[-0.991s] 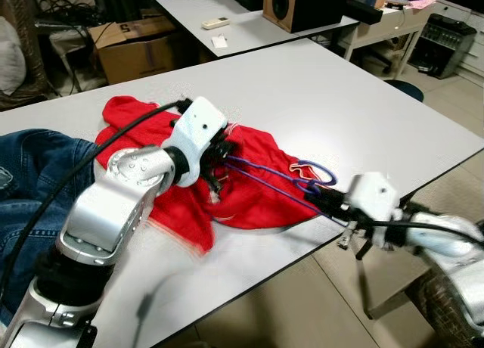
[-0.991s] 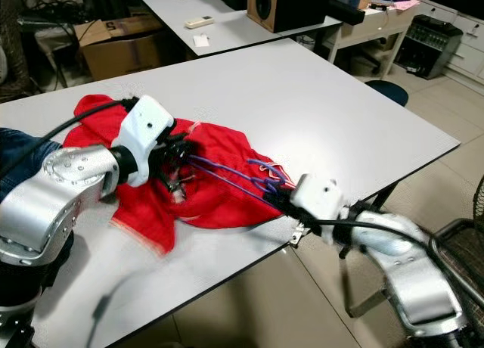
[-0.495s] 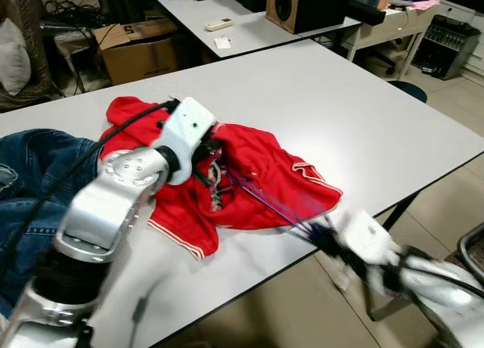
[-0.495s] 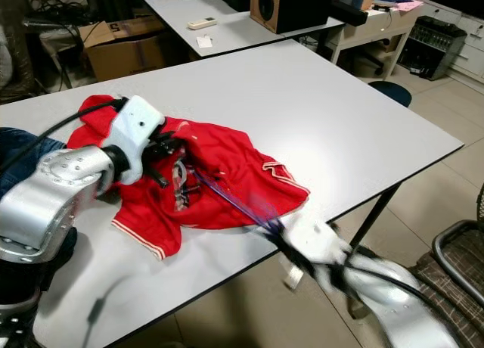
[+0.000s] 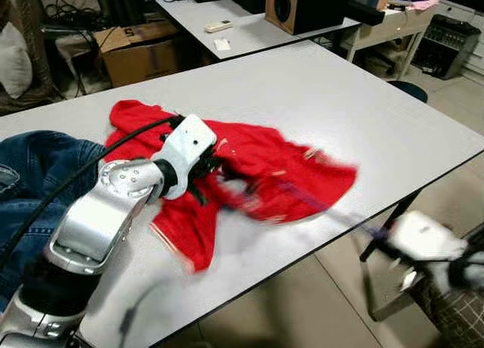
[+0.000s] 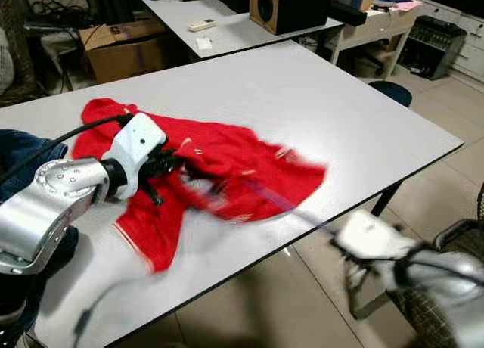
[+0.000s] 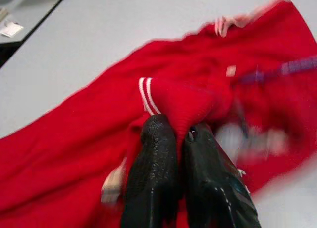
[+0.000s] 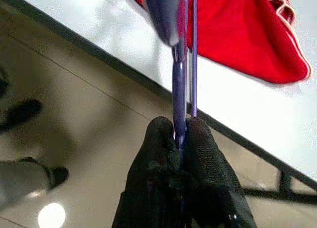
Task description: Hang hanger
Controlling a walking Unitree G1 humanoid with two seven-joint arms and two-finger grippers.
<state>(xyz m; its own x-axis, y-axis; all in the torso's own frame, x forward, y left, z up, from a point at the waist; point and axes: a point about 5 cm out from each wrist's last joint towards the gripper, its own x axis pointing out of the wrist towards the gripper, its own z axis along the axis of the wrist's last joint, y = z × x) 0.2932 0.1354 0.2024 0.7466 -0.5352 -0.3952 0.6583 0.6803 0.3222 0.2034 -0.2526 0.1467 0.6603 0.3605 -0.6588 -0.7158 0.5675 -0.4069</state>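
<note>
A red shirt (image 5: 257, 155) lies spread on the white table (image 5: 340, 98), blurred by motion. My left gripper (image 7: 181, 134) is shut on a fold of the shirt beside a white-striped cuff, and it sits at the shirt's left part (image 5: 208, 170). A thin purple hanger (image 5: 333, 209) runs out of the shirt and past the table's front edge. My right gripper (image 8: 179, 134) is shut on the hanger's end, off the table and above its edge level (image 5: 386, 238). The rest of the hanger is hidden inside the shirt.
Blue jeans (image 5: 38, 174) lie on the table's left end. Behind stand a cardboard box (image 5: 144, 49), a second table with a speaker (image 5: 302, 4) and a remote (image 5: 218, 24). A blue stool (image 5: 408, 87) and a chair (image 5: 454, 318) stand at the right.
My right gripper has drawn the hanger to the right, out past the table's edge. The shirt has stretched and slid toward that edge. The left gripper keeps its hold on the shirt.
</note>
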